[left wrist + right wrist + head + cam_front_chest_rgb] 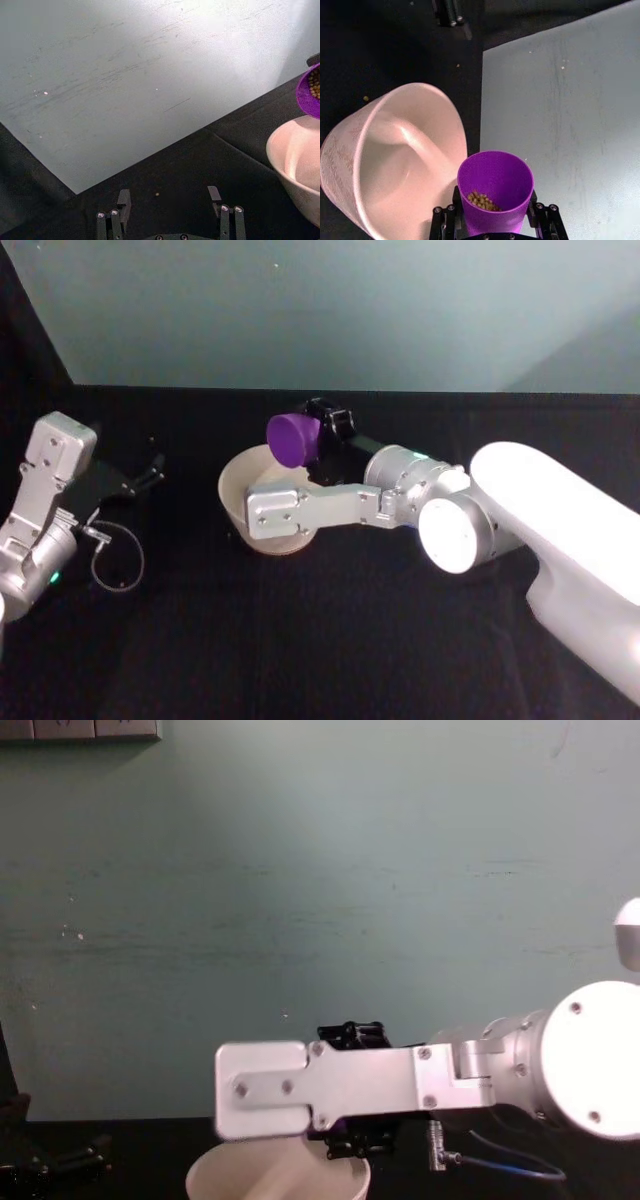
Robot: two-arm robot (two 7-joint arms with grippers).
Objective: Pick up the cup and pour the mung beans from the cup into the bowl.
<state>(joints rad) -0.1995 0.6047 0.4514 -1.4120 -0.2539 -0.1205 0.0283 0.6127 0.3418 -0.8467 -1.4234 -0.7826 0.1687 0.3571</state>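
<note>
The right gripper [322, 430] is seen clamped on the cup [293, 438], with a finger pressed to each side of the purple wall, as is shown in the right wrist view. The cup is held tipped in the air, just above the far rim of the bowl [238, 492] and apart from it. The mung beans [482, 201] are gathered in a small heap against the lower inside of the cup. The bowl is set on the black cloth [300, 640] near the middle of the table, and its near side is crossed by the right arm [320, 510], which is reached in from the right. A few loose grains [366, 98] are scattered on the cloth beside the bowl. The left gripper [168, 197] is held well apart at the left side, just above the cloth, its fingers spread with nothing between them.
</note>
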